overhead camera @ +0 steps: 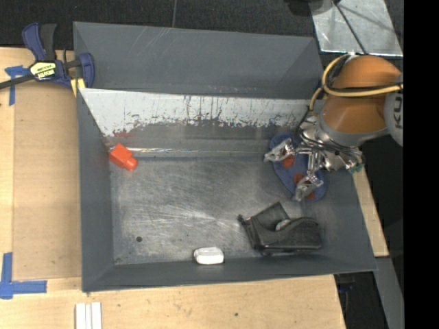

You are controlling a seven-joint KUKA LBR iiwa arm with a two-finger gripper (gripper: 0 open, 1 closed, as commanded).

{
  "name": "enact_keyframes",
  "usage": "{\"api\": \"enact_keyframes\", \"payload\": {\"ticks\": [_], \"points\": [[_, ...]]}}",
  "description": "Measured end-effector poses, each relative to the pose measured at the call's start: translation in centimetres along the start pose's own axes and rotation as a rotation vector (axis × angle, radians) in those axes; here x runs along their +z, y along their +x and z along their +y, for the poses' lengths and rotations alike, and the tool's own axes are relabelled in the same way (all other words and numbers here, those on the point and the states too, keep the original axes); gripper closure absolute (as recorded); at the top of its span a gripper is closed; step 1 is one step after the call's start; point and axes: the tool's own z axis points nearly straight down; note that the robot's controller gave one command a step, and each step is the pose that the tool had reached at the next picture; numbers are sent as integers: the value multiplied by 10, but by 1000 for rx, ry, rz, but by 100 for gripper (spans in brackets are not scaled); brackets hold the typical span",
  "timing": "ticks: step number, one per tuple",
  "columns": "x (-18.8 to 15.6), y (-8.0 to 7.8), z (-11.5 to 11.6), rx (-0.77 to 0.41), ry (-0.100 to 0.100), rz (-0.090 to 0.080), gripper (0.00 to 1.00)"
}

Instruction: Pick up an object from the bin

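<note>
Four things lie in the grey bin (206,60). Under the gripper (306,170) sits a rounded blue object (283,175); spread or closed, I cannot tell. Just beside it is a black device (285,230), farther a white lump (208,256), farthest an orange block (123,157). It should centre over the blue piece before closing.

The grey metal bin (96,204) has four walls that slope inward to a flat floor (178,197). The far wall (206,108) catches the strongest light and reads pale. Reddish-brown streaks and specks run along its lower edge. The floor is scuffed, with pale scratch marks across its middle. Behind the bin lies a black, finely textured surface (137,2). At the upper right, a shiny silver plate (360,22) lies over that surface.
</note>
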Motion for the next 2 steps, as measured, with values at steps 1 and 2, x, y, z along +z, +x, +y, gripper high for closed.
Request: {"api": "enact_keyframes", "payload": {"ticks": [1, 2], "points": [[0, 0, -1, -1, 5, -3, 100], [-105, 6, 12, -10, 24, -5, 100]]}}
